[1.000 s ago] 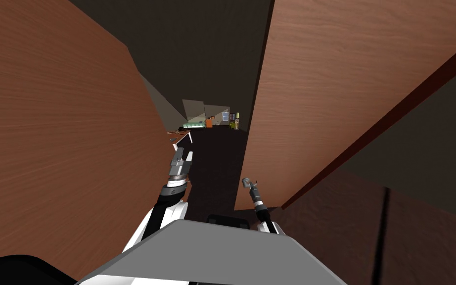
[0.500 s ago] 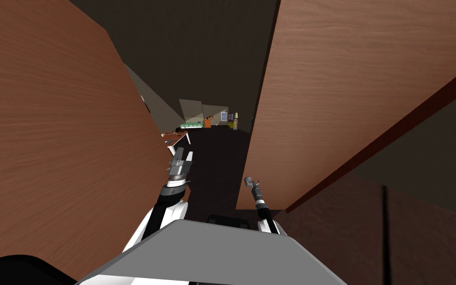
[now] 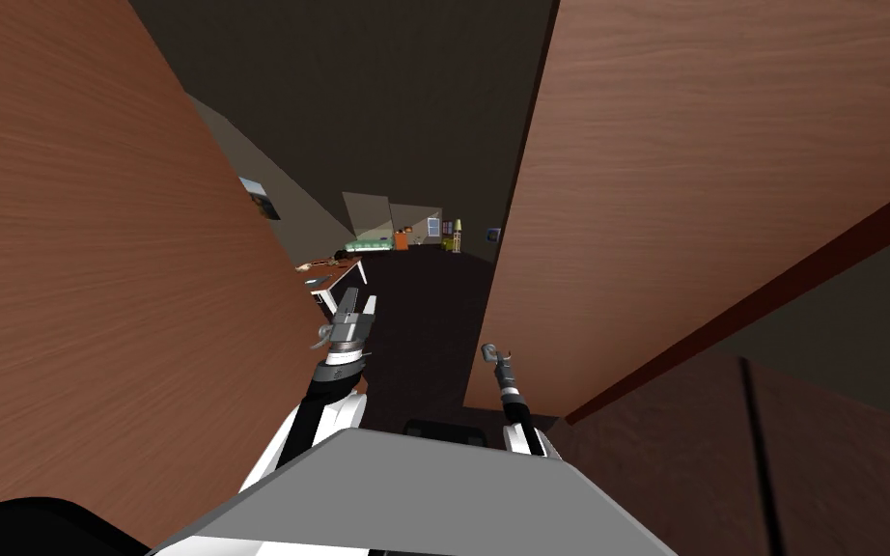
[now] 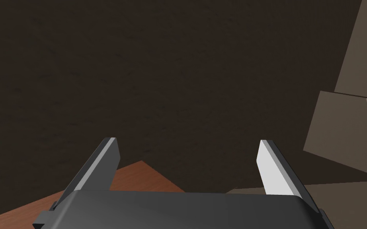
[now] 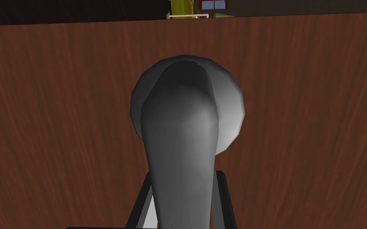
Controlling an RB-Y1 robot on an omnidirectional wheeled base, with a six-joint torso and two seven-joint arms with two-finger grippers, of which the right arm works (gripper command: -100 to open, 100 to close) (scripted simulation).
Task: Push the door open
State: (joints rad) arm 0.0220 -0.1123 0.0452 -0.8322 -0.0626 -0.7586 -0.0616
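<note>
The brown wood-grain door point(image 3: 704, 193) stands ajar on my right, its free edge toward the gap ahead. Its grey lever handle point(image 3: 489, 349) sits low near that edge. My right gripper point(image 3: 497, 363) is shut on the handle. In the right wrist view the handle point(image 5: 186, 119) rises from a round plate against the door point(image 5: 59, 119), and the right gripper point(image 5: 182, 175) presses its sides. My left gripper point(image 3: 360, 301) hangs open in the gap, beside a second brown wood-grain panel point(image 3: 96, 290). The left gripper point(image 4: 187, 140) holds nothing.
A dark floor point(image 3: 424, 319) runs through the gap to a far room with a green piece of furniture point(image 3: 371, 243). A desk with small items point(image 3: 332, 272) stands past the left panel. A picture point(image 3: 258, 198) hangs on the left wall. A dark door frame point(image 3: 752, 290) borders the door.
The door's free edge has swung away to the right and the gap is wider. More of the left wall, the picture and the desk now show. My right gripper has followed the handle.
</note>
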